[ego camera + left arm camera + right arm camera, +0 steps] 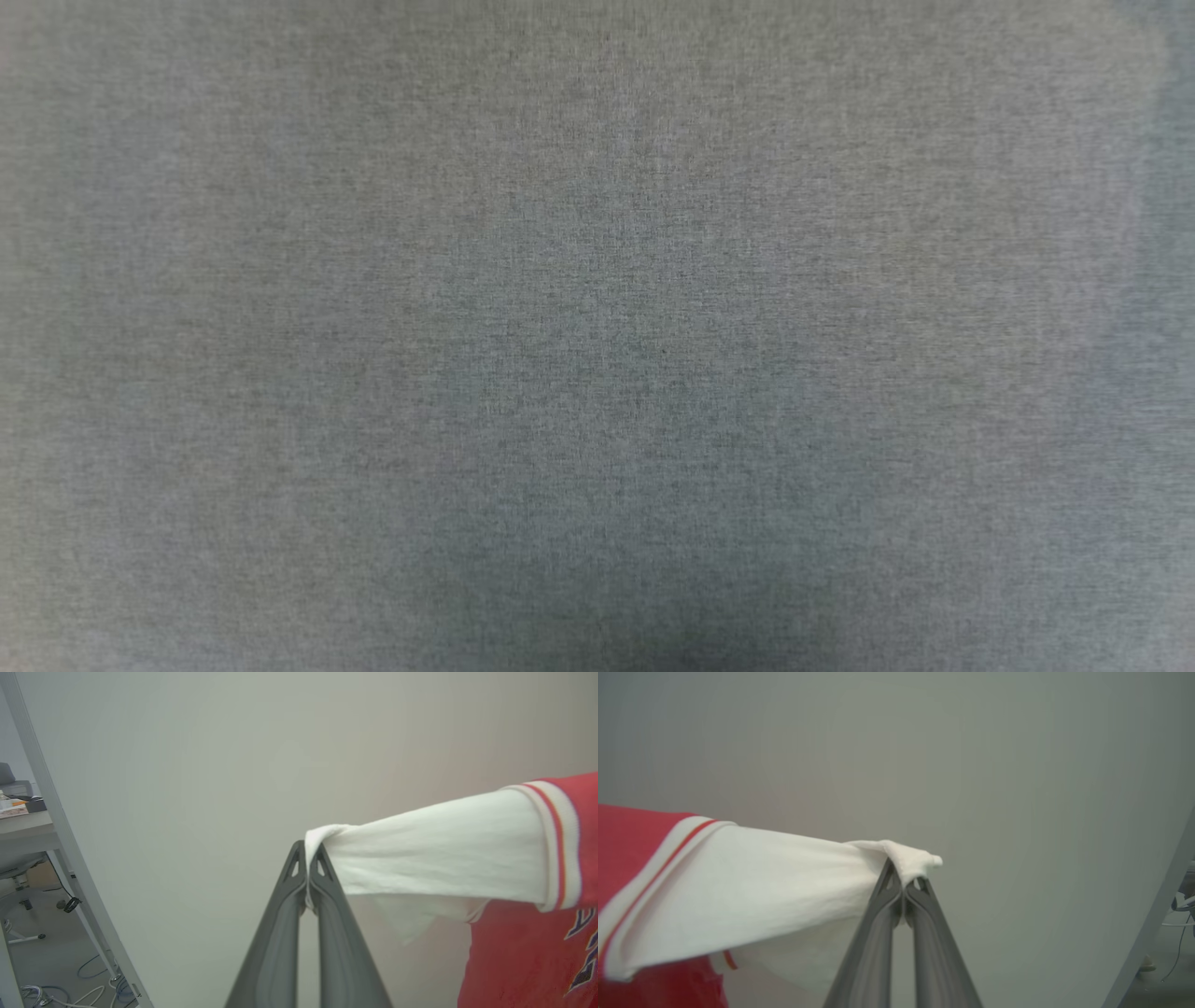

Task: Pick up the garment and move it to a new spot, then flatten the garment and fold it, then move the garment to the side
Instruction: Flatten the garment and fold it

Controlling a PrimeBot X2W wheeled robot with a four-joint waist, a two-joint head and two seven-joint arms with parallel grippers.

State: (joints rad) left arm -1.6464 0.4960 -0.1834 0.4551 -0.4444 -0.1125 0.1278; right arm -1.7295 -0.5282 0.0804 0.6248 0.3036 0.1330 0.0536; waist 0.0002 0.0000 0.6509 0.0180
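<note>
Grey woven cloth (597,280) is filling the head view, fine-grained and flat, with a soft shadow pooling at the bottom edge. Over on the wrists, a plain pale wall (210,756) is sitting behind everything.

And the left gripper (308,851) is clenching its two long dark fingers tight on the tip of a white sleeve, the fabric bunching into a small knot right at the pinch. The garment (444,858) is stretching away from it towards that view's right, sleeve pulled taut into a long tapering tube, thin ribbed knit wrinkling along its length. White-and-red striped trim is marking where sleeve meets red body, and the red panel is hanging below with dark lettering at the edge.

The right gripper (903,882) is mirroring it, clamping the other white sleeve tip, the shirt running off to that view's left. So the long axis is lying sleeve to sleeve, held up in the air between both claws.

A slanted grey post (70,868) and loose cables (93,970) are showing at the left.
</note>
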